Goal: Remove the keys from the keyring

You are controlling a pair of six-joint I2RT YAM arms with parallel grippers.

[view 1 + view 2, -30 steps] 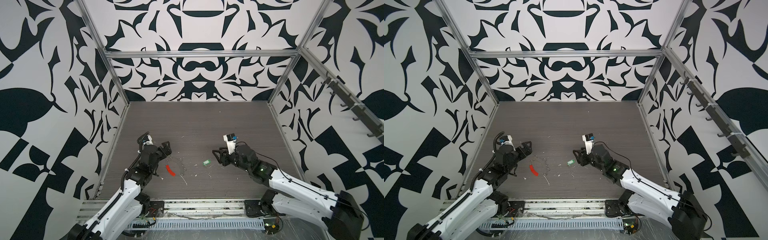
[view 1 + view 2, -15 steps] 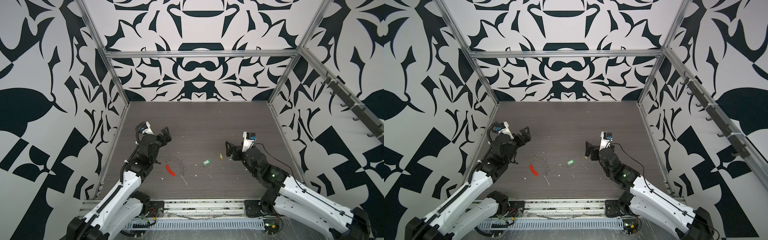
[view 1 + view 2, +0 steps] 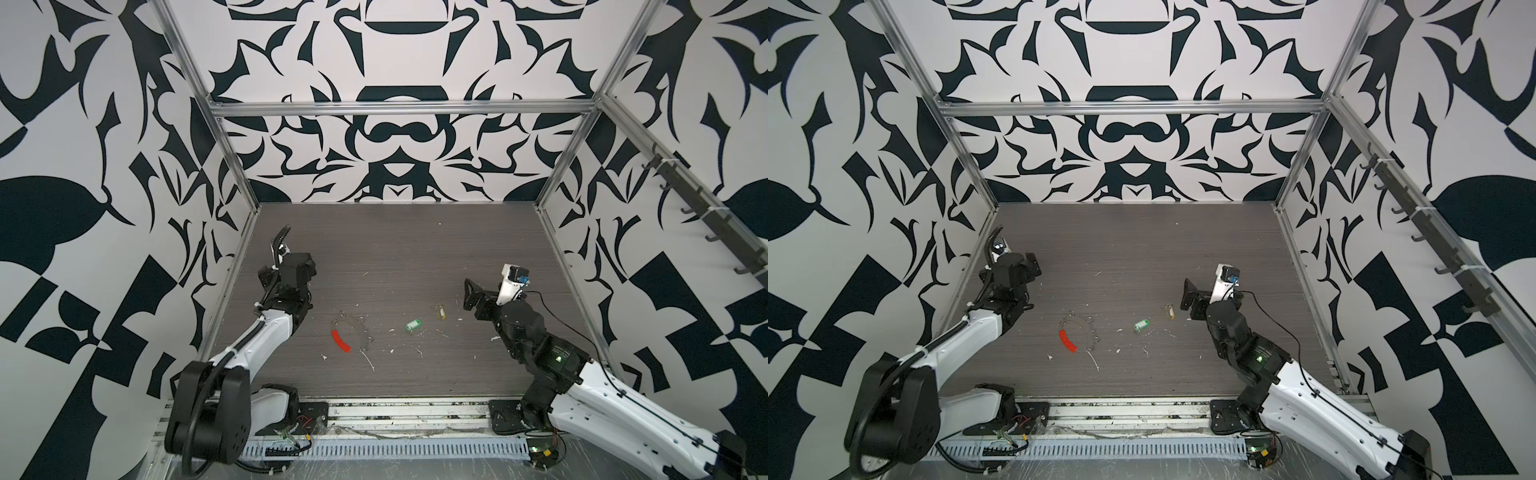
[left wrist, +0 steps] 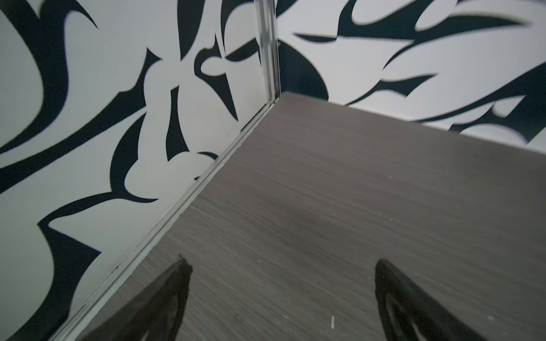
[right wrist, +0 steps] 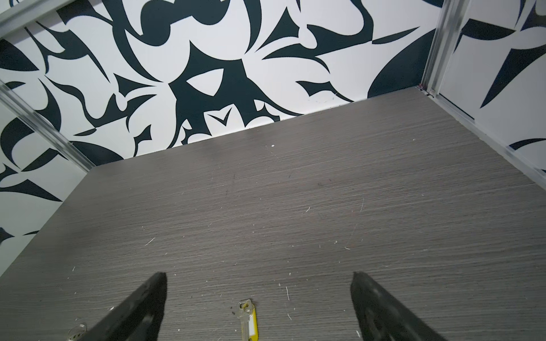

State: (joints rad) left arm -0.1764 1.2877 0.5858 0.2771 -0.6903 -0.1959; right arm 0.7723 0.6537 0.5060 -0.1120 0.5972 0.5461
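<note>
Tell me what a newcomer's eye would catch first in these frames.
The bold black-and-white patterned walls dominate everything around the grey table. On it, three spots of colour stand out: the keyring's red sleeve nearer the left arm, a green tag mid-table, and a yellow-tagged key lying close by the open right gripper.

No text, brand, number or sign is legible in any view; the green tag (image 3: 413, 324) label window is too small to read.
</note>
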